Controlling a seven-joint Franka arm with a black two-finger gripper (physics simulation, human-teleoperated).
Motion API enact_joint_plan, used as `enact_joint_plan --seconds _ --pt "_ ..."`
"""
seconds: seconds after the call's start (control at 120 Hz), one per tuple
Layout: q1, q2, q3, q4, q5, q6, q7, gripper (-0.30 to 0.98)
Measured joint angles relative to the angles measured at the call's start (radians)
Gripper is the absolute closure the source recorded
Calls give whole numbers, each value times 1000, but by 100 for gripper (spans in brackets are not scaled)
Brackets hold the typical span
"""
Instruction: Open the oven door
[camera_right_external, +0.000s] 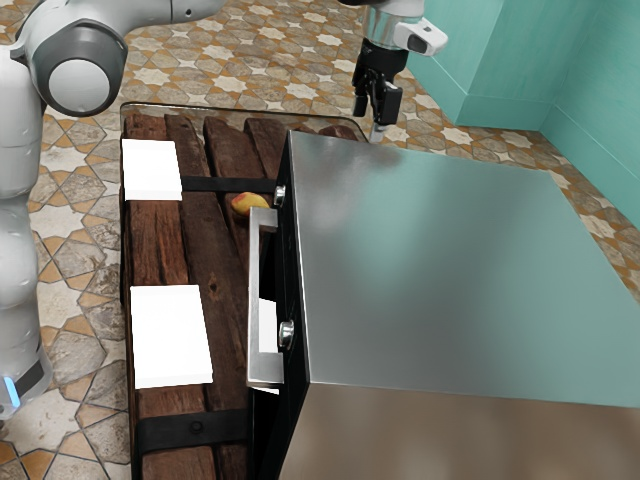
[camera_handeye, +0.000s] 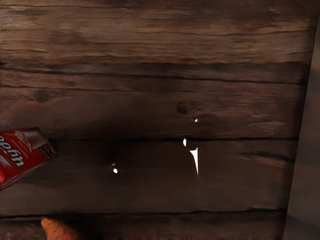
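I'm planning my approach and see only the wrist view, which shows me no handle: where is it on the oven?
Observer: The handle is on the side of the oven facing the exterior view's left.

Operator: Is the gripper at that handle?

Observer: No, the gripper hangs well apart from it, past the far edge of the oven's top in the exterior view.

Operator: Anything else fitted on the handle's side?

Observer: Yes, two silvery knobs.
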Motion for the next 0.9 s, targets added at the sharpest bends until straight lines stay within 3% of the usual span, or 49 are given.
enact_joint_plan --seconds 0.267,0.4,0.483,0.583,0.758,0.9 --pt "0 0 4 11 -10 -6 1 0" --pt "0 -5 1 208 -7 -62 -1 0" --pt "11 -121 -3 307 -6 -83 0 0" --pt "109 -191 -136 324 -24 -66 -7 0" --pt "-10 -321 -466 275 20 -50 15 0" --pt "-9 -373 -595 210 97 35 138 0"
